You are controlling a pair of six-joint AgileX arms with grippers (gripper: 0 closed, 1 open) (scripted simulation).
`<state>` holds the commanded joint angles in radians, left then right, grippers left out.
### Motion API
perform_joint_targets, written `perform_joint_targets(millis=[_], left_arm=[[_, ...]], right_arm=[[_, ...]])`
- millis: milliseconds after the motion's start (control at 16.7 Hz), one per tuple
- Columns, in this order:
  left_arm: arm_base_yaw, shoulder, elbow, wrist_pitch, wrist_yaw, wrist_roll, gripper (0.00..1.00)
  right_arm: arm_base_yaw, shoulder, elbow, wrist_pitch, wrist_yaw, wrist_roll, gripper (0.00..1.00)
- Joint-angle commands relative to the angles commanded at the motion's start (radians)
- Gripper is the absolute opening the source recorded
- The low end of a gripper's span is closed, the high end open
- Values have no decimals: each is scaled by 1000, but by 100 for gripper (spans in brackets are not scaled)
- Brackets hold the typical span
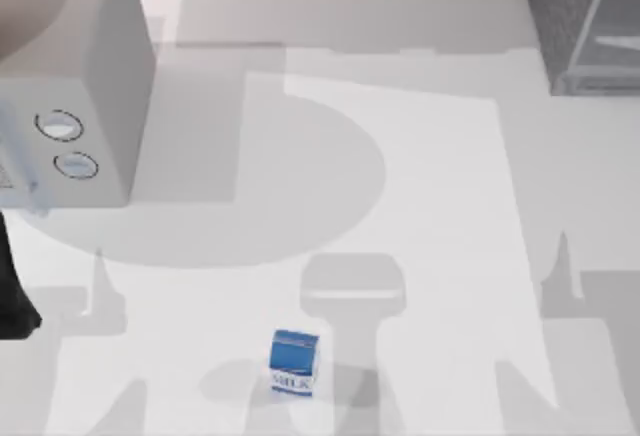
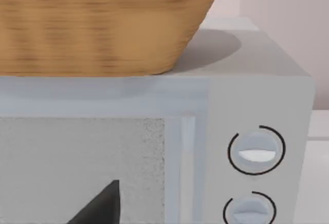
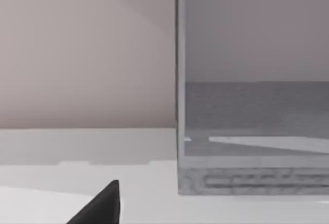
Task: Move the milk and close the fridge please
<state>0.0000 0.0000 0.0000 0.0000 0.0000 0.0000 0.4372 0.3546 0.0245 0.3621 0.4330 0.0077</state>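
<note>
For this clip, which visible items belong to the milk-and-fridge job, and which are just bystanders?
Job items:
- milk carton, standing at the table's near edge, centre
- fridge, far right corner, interior visible

Bystanders:
- microwave, far left
- wicker basket, resting on the microwave

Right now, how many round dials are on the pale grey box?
2. Both sit on the front panel of the pale grey box at the table's left: the upper dial and the lower dial directly beneath it. None looks hidden.
</note>
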Motion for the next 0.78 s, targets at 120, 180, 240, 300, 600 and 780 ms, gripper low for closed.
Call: perform_joint_targets(millis=[120,180,240,300,600,780], left_arm=[[0,0,0,0,0,0,100],[0,0,0,0,0,0,100],[0,0,0,0,0,0,100],[0,0,0,0,0,0,100],[0,0,0,0,0,0,100],[0,0,0,0,0,0,100]], right_arm=[[125,107,3,100,130,1,100],[185,158,3,148,192,2,100],[243,208,4,192,252,3,100],[298,255,3,233,307,4,100],[477,405,0,361,486,10,100],[487,414,0,367,495,10,100]])
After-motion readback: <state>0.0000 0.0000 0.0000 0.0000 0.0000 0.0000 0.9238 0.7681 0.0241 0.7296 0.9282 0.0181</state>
